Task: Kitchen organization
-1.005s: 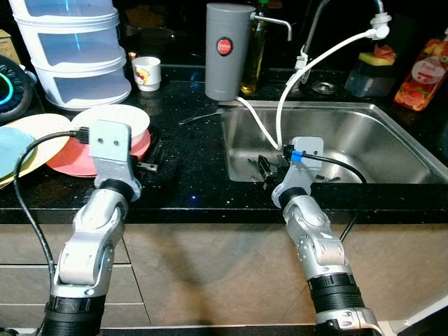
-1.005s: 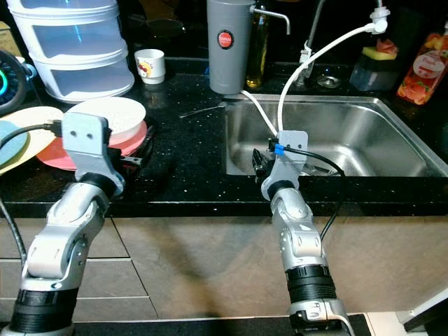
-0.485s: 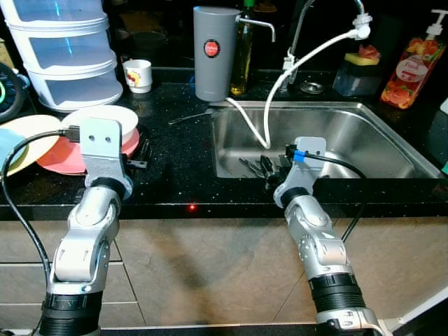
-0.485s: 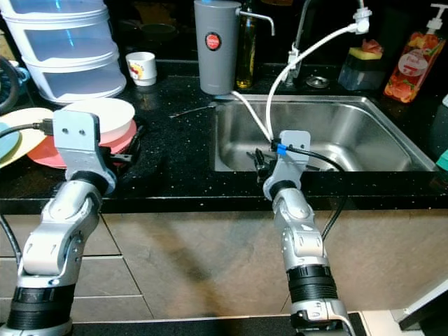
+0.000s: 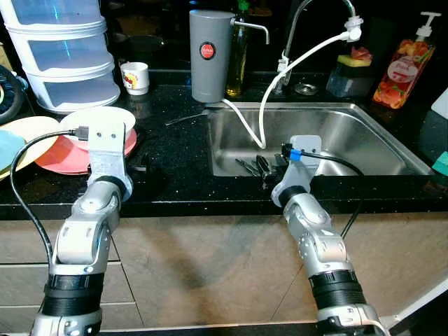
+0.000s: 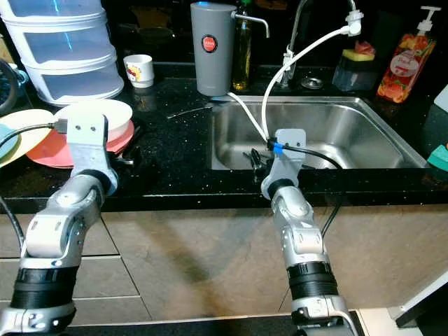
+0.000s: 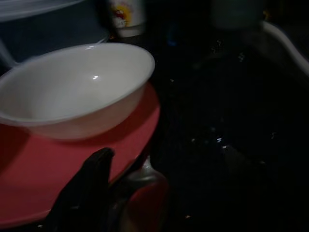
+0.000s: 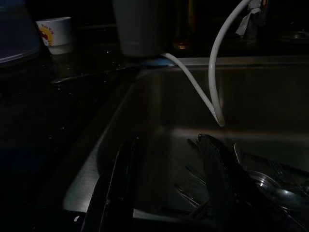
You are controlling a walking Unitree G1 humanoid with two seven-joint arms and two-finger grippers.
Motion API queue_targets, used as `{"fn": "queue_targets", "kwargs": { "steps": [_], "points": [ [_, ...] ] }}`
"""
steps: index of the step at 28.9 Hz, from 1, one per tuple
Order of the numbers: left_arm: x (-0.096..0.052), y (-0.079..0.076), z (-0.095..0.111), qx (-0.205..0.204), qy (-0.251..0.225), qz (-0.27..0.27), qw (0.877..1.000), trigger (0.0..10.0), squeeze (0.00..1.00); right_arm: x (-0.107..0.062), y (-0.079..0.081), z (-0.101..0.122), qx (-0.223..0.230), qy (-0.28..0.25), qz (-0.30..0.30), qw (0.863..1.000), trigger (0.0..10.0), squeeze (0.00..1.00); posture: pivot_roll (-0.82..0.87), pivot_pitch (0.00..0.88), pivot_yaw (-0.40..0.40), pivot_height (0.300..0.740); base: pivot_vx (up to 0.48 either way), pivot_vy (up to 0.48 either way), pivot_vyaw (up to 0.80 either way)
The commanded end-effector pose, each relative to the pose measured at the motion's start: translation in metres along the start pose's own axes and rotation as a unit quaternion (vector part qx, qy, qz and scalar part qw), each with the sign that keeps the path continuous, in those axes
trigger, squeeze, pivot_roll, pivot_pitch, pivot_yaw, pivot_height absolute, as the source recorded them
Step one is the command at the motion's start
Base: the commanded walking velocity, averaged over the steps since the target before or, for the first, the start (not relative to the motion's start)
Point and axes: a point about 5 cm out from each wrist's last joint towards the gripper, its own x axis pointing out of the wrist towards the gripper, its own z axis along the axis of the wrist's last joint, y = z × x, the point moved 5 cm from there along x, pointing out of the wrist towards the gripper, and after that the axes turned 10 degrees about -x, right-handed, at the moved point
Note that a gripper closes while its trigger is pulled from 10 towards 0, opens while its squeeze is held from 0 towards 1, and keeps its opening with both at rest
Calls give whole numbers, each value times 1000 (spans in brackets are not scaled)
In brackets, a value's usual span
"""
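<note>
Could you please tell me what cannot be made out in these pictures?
- Left gripper: the dark left wrist view leaves it unclear whether the fingers are open or shut.
- Cutlery in the sink: too dim to count.
- Mug print: too small to read.
- Stacked containers: tops cut off by the frame edge.

No readable text anywhere. Red round badge on grey dispenser (image 5: 211,54), print on small cup (image 5: 134,77), label on soap bottle (image 5: 400,68): all too blurred.

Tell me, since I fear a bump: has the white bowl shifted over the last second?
No. The white bowl sits on the red plate just as before; only the camera has shifted.
</note>
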Motion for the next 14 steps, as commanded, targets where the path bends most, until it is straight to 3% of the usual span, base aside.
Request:
{"fn": "queue_targets", "kwargs": {
  "steps": [1, 2, 3, 5, 6, 7, 9, 14],
  "points": [
    [0, 0, -5, 48, 17, -3, 999, 10000, 1000, 1, 0, -4, 1, 10, 4, 1000, 10000, 0, 4, 104, -13, 740, 0, 0, 0],
    [-1, -2, -5, 88, 22, -10, 996, 10000, 831, 1, -1, -3, -1, 9, 6, 1000, 10000, 0, 4, 104, -13, 740, 0, 0, 0],
    [-2, -2, -6, 119, 29, -14, 992, 10000, 345, 1, -1, -2, -2, 8, 8, 1000, 10000, 0, 4, 104, -13, 740, 0, 0, 0],
    [-2, -2, -6, 119, 29, -14, 992, 10000, 345, 1, -1, -2, -2, 8, 8, 1000, 10000, 0, 4, 104, -13, 740, 0, 0, 0],
    [-4, -2, -8, 142, 38, -19, 989, 10000, 0, 1, 0, -1, -3, 8, 12, 1000, 10000, 0, 2, 106, -13, 740, 0, 0, 0],
    [-4, -2, -8, 142, 38, -19, 989, 10000, 0, 1, 0, -1, -3, 8, 12, 1000, 10000, 0, 2, 106, -13, 740, 0, 0, 0],
    [-8, 7, -10, 184, 72, -15, 980, 10000, 0, 2, 0, 0, -5, 8, 20, 1000, 10000, 0, 4, 106, -15, 740, 0, 0, 0],
    [-13, 12, -13, 202, 110, -25, 973, 10000, 0, 5, 1, 1, -2, 13, 33, 999, 10000, 0, 6, 102, -15, 740, 0, 0, 0]
  ]
}}
